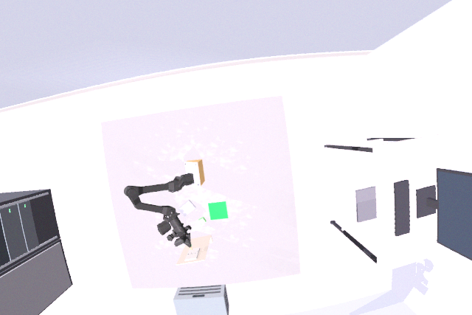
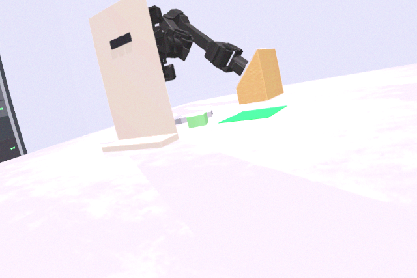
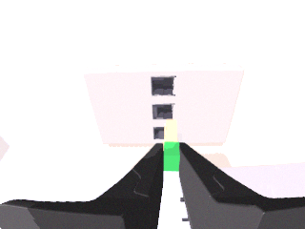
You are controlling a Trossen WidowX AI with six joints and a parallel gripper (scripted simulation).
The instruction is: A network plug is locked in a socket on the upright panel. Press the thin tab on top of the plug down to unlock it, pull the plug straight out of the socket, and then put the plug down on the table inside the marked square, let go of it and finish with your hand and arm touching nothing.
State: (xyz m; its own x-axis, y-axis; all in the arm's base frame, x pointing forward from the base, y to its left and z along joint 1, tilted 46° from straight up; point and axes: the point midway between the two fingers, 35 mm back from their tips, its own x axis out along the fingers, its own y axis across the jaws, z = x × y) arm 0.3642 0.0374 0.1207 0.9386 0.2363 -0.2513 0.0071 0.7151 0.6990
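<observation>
The upright panel [image 1: 206, 241] [image 2: 134, 90] stands on the table and bears a pale faceplate [image 1: 193, 254] [image 3: 119, 105] with sockets side by side in a level row. My gripper [image 1: 189, 245] [image 3: 170, 149] is in front of the faceplate, shut on the plug. The plug [image 3: 172, 157] shows green between the fingertips, with a pale yellow part towards the faceplate that overlaps the visible socket nearest the bottom edge of the wrist view. The plug looks out of its socket, a short way in front of the faceplate. In the exterior view the panel hides the fingertips and plug. The marked square [image 1: 217, 210] [image 2: 252, 114] is bright green, flat on the table.
A small green block [image 1: 201, 219] [image 2: 197, 120] lies between the panel and the square. A pale grey flat object [image 1: 187, 207] is beside it, nearer the arm. An orange-sided wedge box [image 1: 200, 171] [image 2: 274, 73] stands beyond the square, close to the arm's base.
</observation>
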